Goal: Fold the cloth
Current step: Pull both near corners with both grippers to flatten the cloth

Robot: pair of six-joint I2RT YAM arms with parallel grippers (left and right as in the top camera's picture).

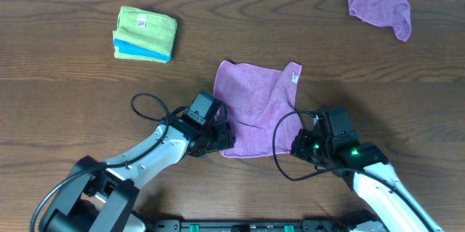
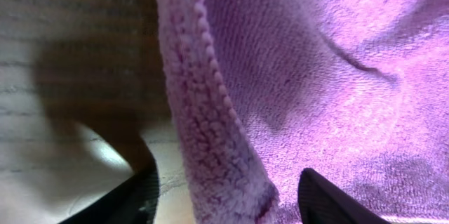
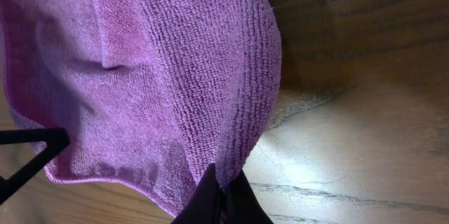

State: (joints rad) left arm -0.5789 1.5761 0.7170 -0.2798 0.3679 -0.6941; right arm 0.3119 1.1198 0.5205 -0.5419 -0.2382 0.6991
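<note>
A purple cloth (image 1: 258, 108) lies on the table's middle, a white tag at its far right corner. My left gripper (image 1: 218, 136) is at its near left corner. In the left wrist view the left gripper (image 2: 228, 206) is open, with the cloth's thick hemmed edge (image 2: 210, 133) standing between the two dark fingers (image 2: 133, 196), not pinched. My right gripper (image 1: 299, 145) is at the near right corner. In the right wrist view the right gripper (image 3: 224, 199) is shut on the cloth's edge (image 3: 238, 112), which is raised off the wood.
A second, crumpled purple cloth (image 1: 379, 6) lies at the far right. A folded stack of green and blue cloths (image 1: 145, 34) sits at the far left. Black cables loop beside both arms near the front edge.
</note>
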